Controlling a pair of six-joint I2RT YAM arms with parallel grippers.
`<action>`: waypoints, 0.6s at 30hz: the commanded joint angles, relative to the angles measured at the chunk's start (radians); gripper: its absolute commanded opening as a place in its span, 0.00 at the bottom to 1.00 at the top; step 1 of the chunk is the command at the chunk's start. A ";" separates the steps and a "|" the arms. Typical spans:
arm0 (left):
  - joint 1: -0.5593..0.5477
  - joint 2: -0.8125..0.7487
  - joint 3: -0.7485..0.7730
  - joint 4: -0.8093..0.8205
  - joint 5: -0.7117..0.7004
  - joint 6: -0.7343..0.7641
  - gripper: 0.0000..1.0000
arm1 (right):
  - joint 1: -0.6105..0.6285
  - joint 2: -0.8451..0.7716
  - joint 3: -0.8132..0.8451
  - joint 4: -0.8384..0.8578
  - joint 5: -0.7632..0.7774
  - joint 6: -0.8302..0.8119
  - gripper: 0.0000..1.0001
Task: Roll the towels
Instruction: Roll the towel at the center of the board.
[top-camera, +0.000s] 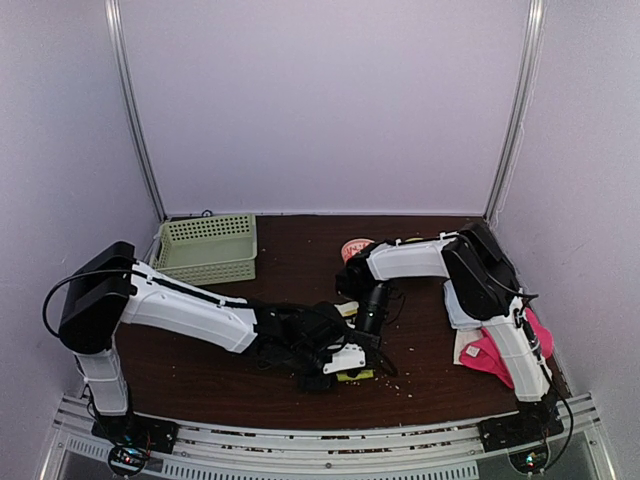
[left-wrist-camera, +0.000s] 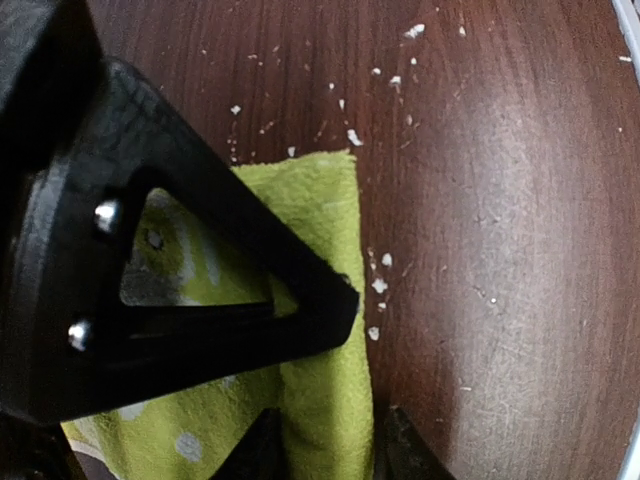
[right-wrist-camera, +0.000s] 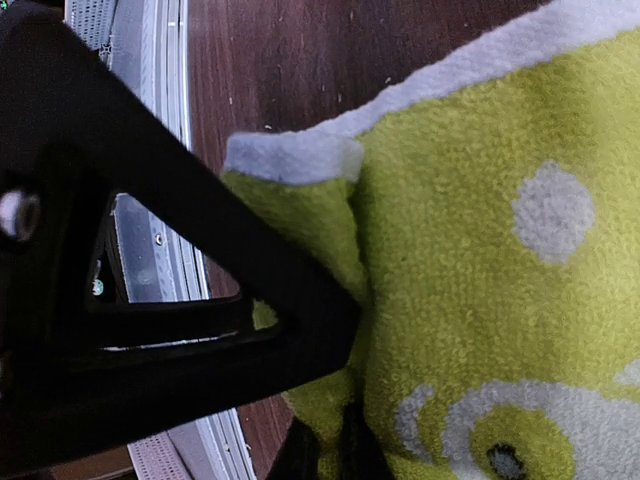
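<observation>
At the near middle of the desk (top-camera: 230, 392), the yellow towel (left-wrist-camera: 322, 215) with its pale pattern lies partly folded, a doubled ridge along one edge, and both arms reach down onto it, the left pincer (top-camera: 345, 368) from the left, the right pincer (top-camera: 372, 322) from behind. Each wrist view shows black fingers (left-wrist-camera: 300, 290) against the cloth; the left pincer is partly open, though I cannot tell whether it grips, and the right is nearly shut, most likely gripping the towel. The pink towel (top-camera: 492, 352) lies bunched at the right edge beside the right arm, well apart; a green basket (top-camera: 205, 247) sits far left.
</observation>
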 joint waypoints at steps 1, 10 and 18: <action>-0.006 0.035 0.039 0.039 0.016 0.031 0.31 | 0.000 0.047 -0.005 0.025 0.068 0.002 0.02; -0.007 0.056 0.047 0.015 0.006 -0.004 0.03 | -0.024 -0.054 0.001 0.033 0.061 0.027 0.23; -0.007 0.018 0.026 -0.003 0.060 -0.085 0.01 | -0.112 -0.212 0.012 0.087 0.101 0.149 0.44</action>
